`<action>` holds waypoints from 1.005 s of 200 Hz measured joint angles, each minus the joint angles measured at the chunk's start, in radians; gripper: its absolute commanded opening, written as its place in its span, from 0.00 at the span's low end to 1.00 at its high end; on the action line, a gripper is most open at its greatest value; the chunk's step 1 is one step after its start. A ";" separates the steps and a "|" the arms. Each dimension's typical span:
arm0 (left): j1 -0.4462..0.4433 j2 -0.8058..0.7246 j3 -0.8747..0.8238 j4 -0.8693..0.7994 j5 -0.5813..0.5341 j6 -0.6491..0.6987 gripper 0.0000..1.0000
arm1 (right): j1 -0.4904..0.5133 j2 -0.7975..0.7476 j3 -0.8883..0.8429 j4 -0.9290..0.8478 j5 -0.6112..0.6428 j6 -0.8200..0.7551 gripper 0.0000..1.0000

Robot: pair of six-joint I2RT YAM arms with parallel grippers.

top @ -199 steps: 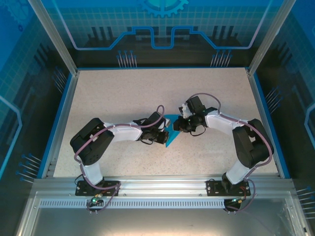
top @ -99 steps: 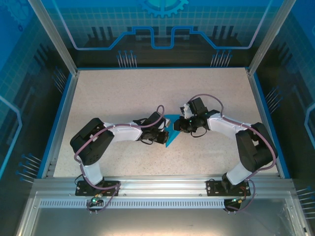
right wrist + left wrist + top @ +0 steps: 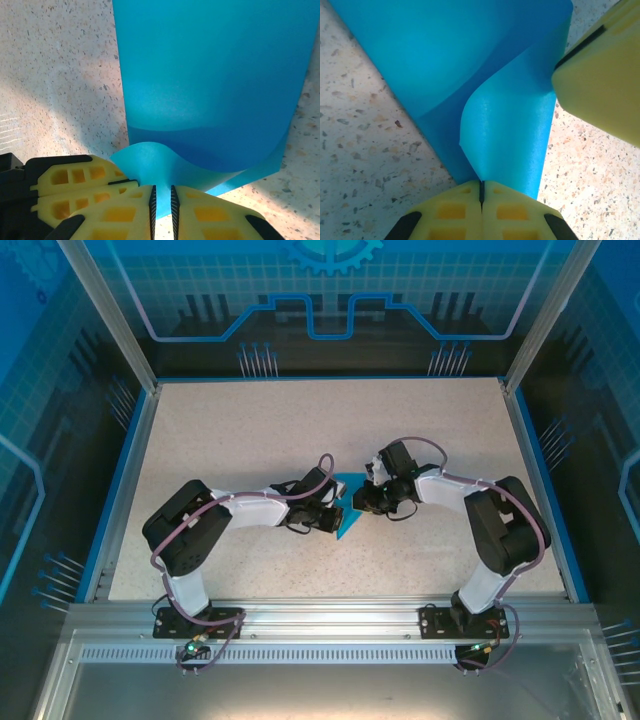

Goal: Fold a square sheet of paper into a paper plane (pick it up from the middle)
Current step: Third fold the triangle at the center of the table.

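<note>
1. Lying near the middle of the speckled beige table (image 3: 250, 430), a thin, bright blue paper sheet (image 3: 344, 528) sits between the two grippers. It is partly folded, and its narrow tip points toward the arm bases.
2. The left gripper (image 3: 481, 192) pinches one edge of the blue paper sheet. Its yellow fingers meet with no gap, and the paper curls upward out of the seam.
3. The right gripper (image 3: 162, 192) sits beside the opposite edge. Its yellow fingers are drawn to a thin slit, and a raised curl of blue paper lies beyond it.
4. In the left wrist view, one yellow finger of the right gripper stands just beside the curled flap.
5. Away from both grippers, the blue paper sheet rests flat on the table.
</note>
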 measured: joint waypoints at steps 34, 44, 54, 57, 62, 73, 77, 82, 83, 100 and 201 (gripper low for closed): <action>0.000 0.000 0.000 0.000 0.017 0.004 0.00 | 0.000 0.007 0.018 0.002 -0.015 0.000 0.20; 0.000 0.000 0.000 0.000 0.020 0.004 0.00 | 0.000 0.007 0.022 0.002 -0.018 -0.004 0.20; 0.000 0.000 0.000 0.000 0.021 0.005 0.00 | 0.000 0.007 0.025 0.001 -0.019 -0.005 0.20; 0.000 0.000 0.000 -0.001 0.021 0.005 0.00 | 0.000 0.007 0.026 0.000 -0.019 -0.006 0.20; 0.000 0.000 0.000 0.000 0.021 0.006 0.00 | 0.000 0.008 0.027 -0.001 -0.018 -0.008 0.20; 0.000 0.000 0.000 0.000 0.024 0.006 0.00 | 0.000 0.012 0.028 -0.001 -0.018 -0.011 0.20; 0.000 0.000 0.000 0.000 0.024 0.007 0.00 | 0.000 0.015 0.029 -0.002 -0.018 -0.011 0.20; 0.000 0.000 0.000 -0.001 0.024 0.007 0.00 | 0.000 0.019 0.030 -0.002 -0.018 -0.012 0.20; 0.000 0.000 0.000 0.000 0.024 0.007 0.00 | 0.000 0.021 0.031 -0.002 -0.018 -0.012 0.20; 0.000 0.000 0.000 -0.001 0.024 0.007 0.00 | 0.000 0.040 0.032 -0.002 -0.016 -0.013 0.20; 0.000 0.000 0.024 -0.027 0.024 0.034 0.00 | 0.000 0.062 0.111 -0.102 0.039 -0.058 0.20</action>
